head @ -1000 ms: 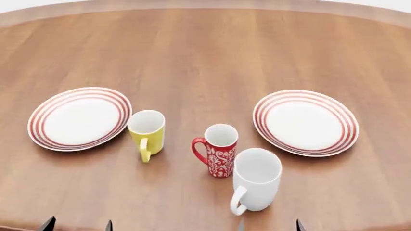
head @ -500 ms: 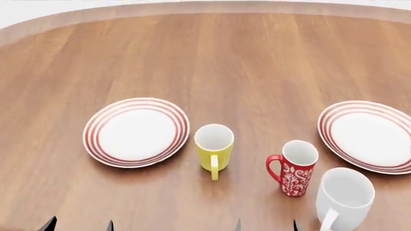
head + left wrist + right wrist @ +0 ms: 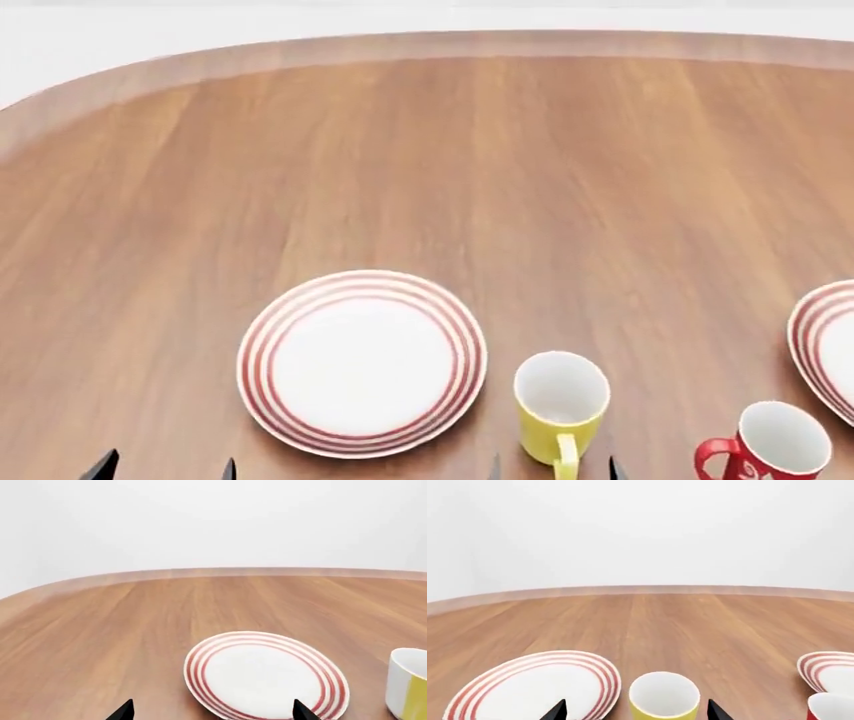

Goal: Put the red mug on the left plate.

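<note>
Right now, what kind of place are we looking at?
Probably a simulated dining table: a bare wooden table with a red-ringed left plate, a yellow mug and the red mug, against blank white surroundings.

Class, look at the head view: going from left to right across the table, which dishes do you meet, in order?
The left plate → the yellow mug → the red mug → the right plate, cut off at the picture's edge.

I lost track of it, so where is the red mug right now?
In the head view, the red mug stands at the lower right, between the yellow mug and the right plate.
</note>
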{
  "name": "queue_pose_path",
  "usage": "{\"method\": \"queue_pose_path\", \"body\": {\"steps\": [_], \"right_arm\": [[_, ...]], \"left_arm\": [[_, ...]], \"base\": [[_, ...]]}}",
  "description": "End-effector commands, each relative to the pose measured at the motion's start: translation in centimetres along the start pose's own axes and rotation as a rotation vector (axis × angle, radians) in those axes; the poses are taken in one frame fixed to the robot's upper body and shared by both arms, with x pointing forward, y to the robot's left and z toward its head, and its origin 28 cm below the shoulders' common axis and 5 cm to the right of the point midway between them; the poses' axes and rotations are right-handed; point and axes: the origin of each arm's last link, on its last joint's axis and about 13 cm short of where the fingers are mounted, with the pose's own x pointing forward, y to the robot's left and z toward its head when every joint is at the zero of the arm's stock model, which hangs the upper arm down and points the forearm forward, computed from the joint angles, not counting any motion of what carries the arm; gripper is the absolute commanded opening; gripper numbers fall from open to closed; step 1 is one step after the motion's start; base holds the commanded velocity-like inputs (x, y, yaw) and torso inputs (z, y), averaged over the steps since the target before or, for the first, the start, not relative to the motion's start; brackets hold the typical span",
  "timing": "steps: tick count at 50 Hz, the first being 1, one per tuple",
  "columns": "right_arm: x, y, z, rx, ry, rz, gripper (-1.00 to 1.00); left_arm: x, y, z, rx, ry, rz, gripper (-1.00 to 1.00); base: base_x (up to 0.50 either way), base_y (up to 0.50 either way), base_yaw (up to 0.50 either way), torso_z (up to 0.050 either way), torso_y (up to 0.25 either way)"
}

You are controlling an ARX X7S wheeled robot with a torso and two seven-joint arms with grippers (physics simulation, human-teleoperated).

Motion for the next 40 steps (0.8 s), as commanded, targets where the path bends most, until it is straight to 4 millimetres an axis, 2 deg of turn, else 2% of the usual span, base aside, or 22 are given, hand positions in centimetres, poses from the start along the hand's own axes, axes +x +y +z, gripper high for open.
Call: {"method": "queue_pose_path", "body": {"steps": [1,17,22,27,40], "right_arm": [[0.1,-0.1,0.1,0.005,-0.003,-0.004,1.00],[0.0,-0.1,0.1,0.007,0.002,-0.004,1.00],[0.0,-0.1,0.2,0.015,0.032,-0.038,1.00],[0.1,-0.4,0.5,0.115,0.158,-0.163,1.00],[-0.7,0.0,1.8,0.148,0.249,-0.353,1.00]], "left_arm": [[0.0,0.0,0.0,-0.001,0.002,-0.003,1.00],[-0.1,-0.1,0.0,0.004,0.002,-0.005,1.00],[-0.1,-0.2,0.0,0.003,0.002,-0.006,1.00],[-0.1,-0.2,0.0,0.005,0.002,-0.005,1.00],[-0.1,-0.2,0.0,0.003,0.003,-0.004,1.00]], "base": [[0.44,0.13,0.00,0.000,0.000],[0.45,0.12,0.00,0.000,0.000],[0.02,0.00,0.00,0.000,0.000],[0.00,0.00,0.00,0.000,0.000],[0.00,0.00,0.00,0.000,0.000]]}}
